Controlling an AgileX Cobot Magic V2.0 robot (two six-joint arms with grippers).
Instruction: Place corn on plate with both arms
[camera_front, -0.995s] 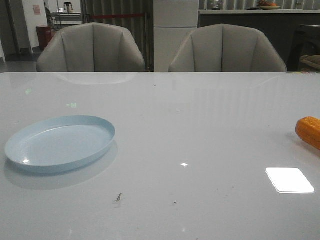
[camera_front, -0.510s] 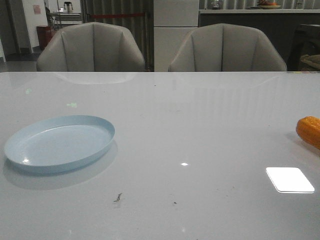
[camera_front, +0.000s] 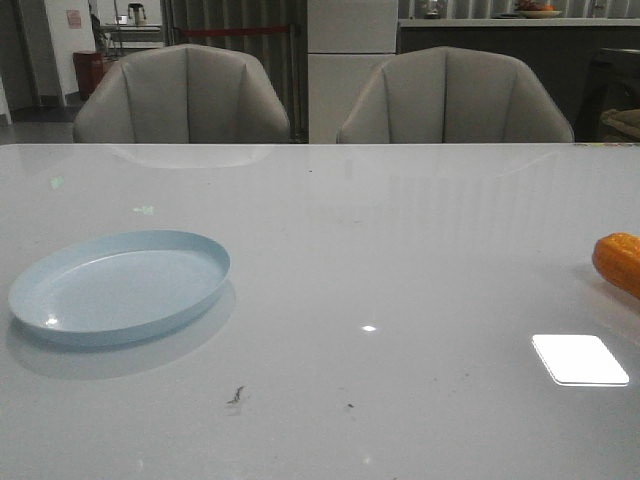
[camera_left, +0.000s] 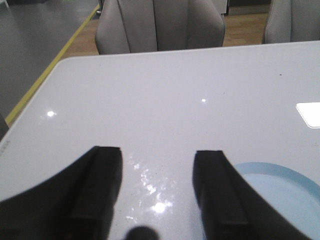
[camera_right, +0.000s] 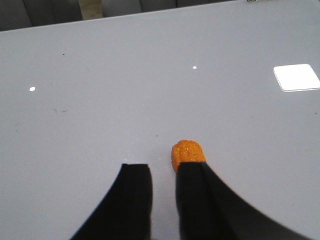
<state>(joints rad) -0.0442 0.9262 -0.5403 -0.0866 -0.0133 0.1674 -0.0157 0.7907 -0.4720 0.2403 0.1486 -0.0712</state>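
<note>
Plate (camera_front: 118, 288) sits near-left on tabletop (camera_front: 400, 250); left tool (camera_left: 157, 165) is spread wide w/ nothing held, plate rim beside one finger. Corn (camera_front: 618, 262) lies at far-right edge; right tool (camera_right: 162, 172) is part open, corn tip poking past one finger, grip unclear.

You see corn (camera_front: 618, 262) orange, kernels fine-speckled. Plate (camera_front: 118, 287) plain pale blue, unmarked. Table (camera_front: 400, 250) glossy light grey, white light glints. Left tool (camera_left: 157, 192) and right tool (camera_right: 163, 195) matte black. Chairs (camera_front: 182, 95) grey-beige.
</note>
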